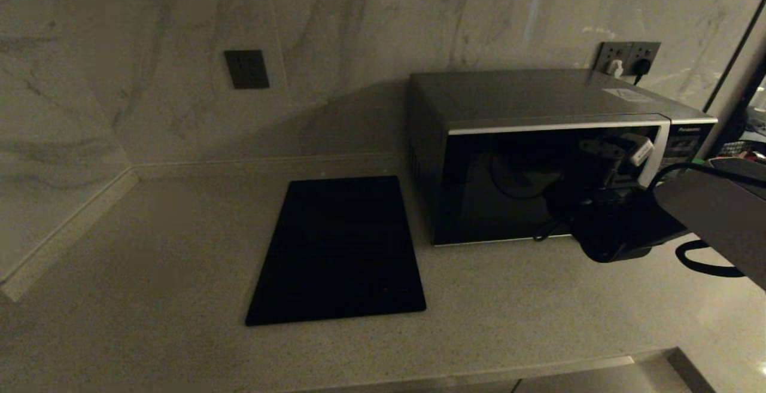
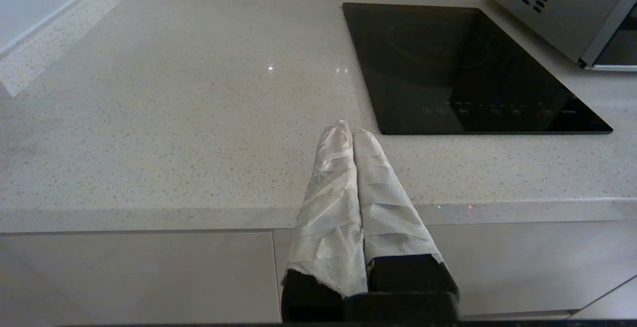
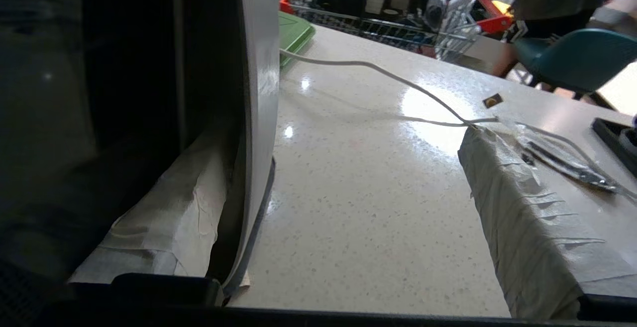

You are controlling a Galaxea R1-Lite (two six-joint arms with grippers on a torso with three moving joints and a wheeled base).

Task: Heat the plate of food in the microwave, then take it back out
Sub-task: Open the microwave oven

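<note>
Right gripper (image 1: pixel 616 154) fingers (image 3: pixel 527 227) spread (left gripper (image 2: pixel 348 135) pressed together).

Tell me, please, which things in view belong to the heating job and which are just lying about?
Belonging to the job:
- microwave, door shut
- right gripper, open at the door's handle edge

Just lying about:
- black cooktop
- green board
- white cable
- left gripper, parked, shut

The plate of food cannot be made out.

The head view looks forward and down from above the desk (image 1: pixel 149 297), with the microwave (image 1: pixel 538 160) at two o'clock. The left wrist view sits low at the desk's front edge, sharing the cooktop (image 2: pixel 463 68) and the microwave's corner. The right wrist view presses close against the microwave door, facing along the desk.
</note>
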